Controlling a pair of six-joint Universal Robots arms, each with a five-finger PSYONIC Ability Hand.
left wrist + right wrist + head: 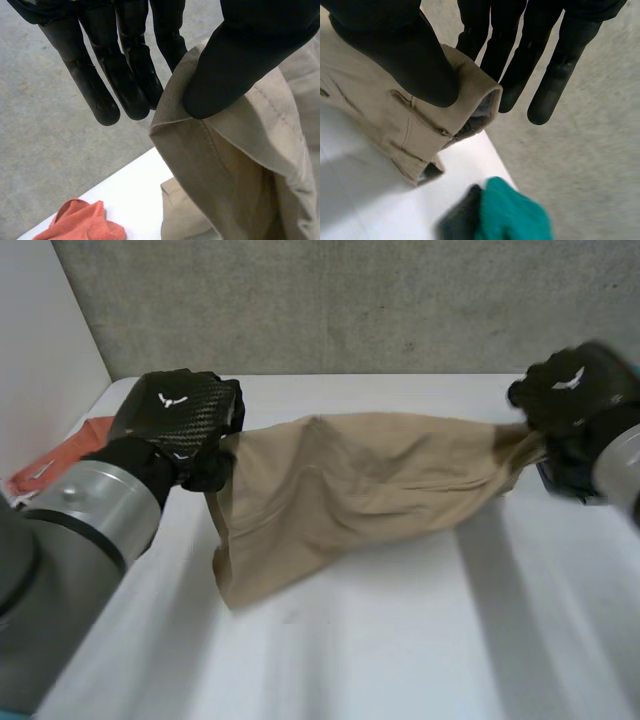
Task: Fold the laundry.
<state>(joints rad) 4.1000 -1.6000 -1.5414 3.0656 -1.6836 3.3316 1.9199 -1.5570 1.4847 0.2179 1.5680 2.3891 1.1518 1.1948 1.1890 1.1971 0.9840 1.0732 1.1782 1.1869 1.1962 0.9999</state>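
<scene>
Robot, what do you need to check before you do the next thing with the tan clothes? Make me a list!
1. The left hand pinches one end of the tan garment: ok.
2. The right hand pinches the other end: ok.
3. Garment smooth between the hands: not ok, it is bunched and one corner droops.
4. Bare table under it: ok.
5. The orange cloth and the teal cloth lie apart from it: ok.
</scene>
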